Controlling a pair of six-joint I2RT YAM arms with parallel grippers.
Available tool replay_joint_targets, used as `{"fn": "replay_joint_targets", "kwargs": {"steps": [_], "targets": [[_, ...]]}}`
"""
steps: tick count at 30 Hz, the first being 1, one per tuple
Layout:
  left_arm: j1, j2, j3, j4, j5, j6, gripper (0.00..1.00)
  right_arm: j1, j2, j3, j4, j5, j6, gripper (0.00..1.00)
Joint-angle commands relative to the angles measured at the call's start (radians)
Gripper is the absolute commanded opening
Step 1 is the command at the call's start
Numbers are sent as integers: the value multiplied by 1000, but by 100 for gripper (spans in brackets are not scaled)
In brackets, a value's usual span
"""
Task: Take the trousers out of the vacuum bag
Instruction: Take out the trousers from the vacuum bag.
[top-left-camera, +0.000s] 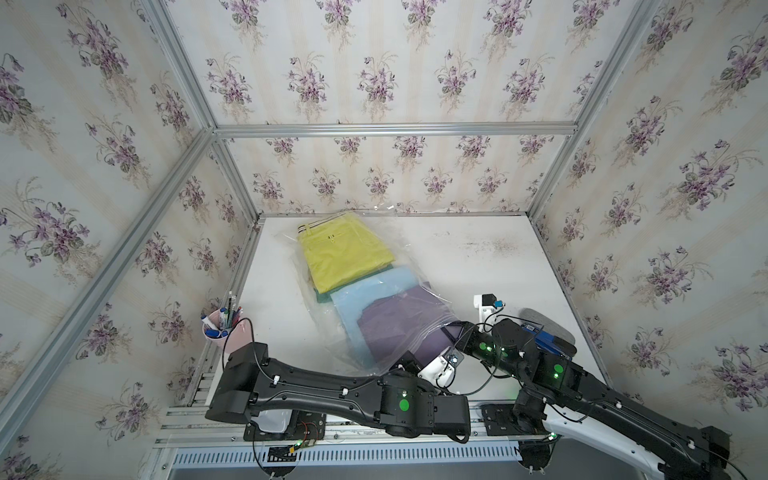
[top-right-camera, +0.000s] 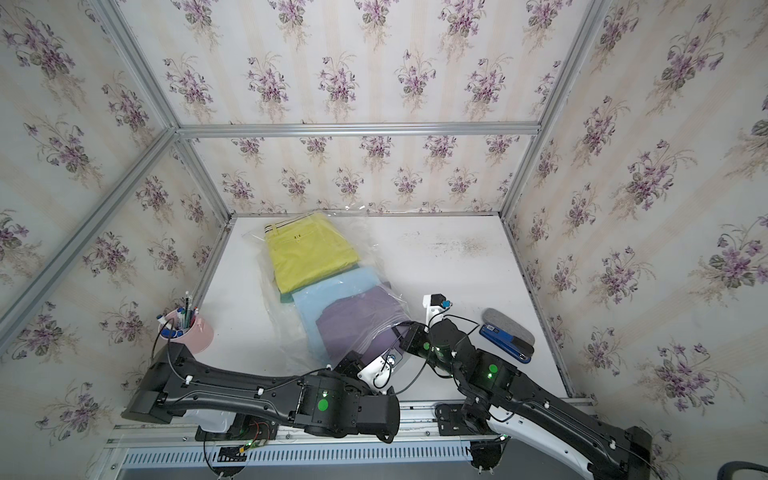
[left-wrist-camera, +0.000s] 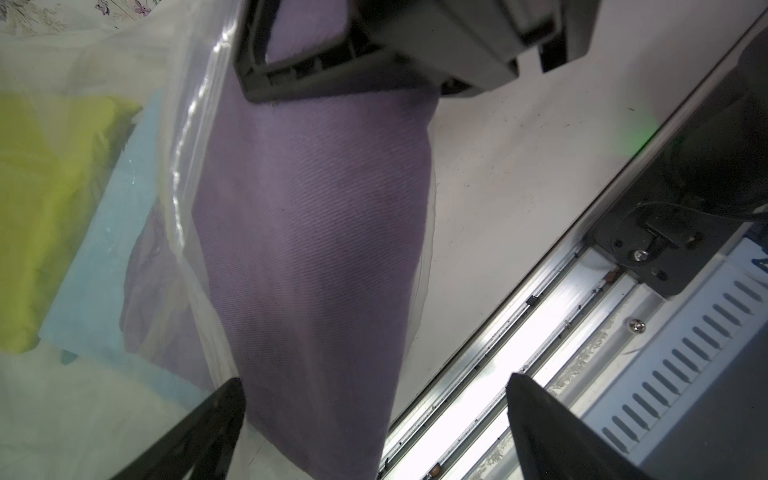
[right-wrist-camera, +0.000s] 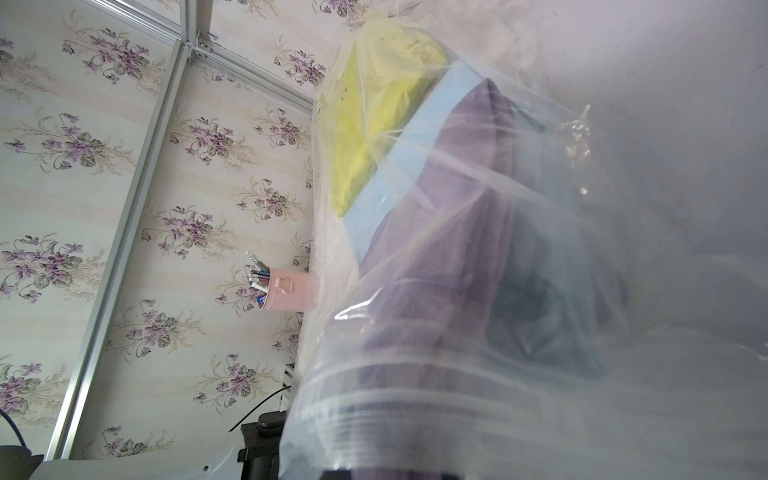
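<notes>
One clear plastic bag (top-left-camera: 328, 328). Four cloth trousers show: yellow-green (top-left-camera: 345, 257), light blue (top-left-camera: 361, 299), purple (top-left-camera: 399, 328), teal (top-left-camera: 322, 295). One pink pen cup (top-left-camera: 224, 337), one blue stapler (top-right-camera: 505, 338).

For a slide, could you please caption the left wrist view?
Open left gripper over purple trousers partly out of the vacuum bag; light blue pair and yellow-green pair inside.

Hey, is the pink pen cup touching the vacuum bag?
Apart. Both top views show a strip of bare white table between the cup and the nearest edge of the bag.
</notes>
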Motion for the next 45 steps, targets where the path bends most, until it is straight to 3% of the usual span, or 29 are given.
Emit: {"fn": "replay_joint_targets", "kwargs": {"steps": [1,13,20,31,34,39,45], "targets": [[11,19,-24,5,-45,-58,99,-3,-10,-6,37,31,0,0],[36,88,-116,45,-5,-141,98,-11,-4,-3,42,28,-8,0],[39,106,-144,53,31,-160,90,-22,-2,-3,42,26,-13,0],[-35,102,-49,71,99,-134,89,-43,4,-18,48,11,-17,0],[-50,127,-12,66,94,-131,90,-47,5,-20,48,8,-17,0],[-43,186,4,15,23,-182,100,-52,7,-20,52,-1,-18,0],[-24,226,3,-80,-59,-306,100,-54,14,-20,55,-9,-20,0]]}}
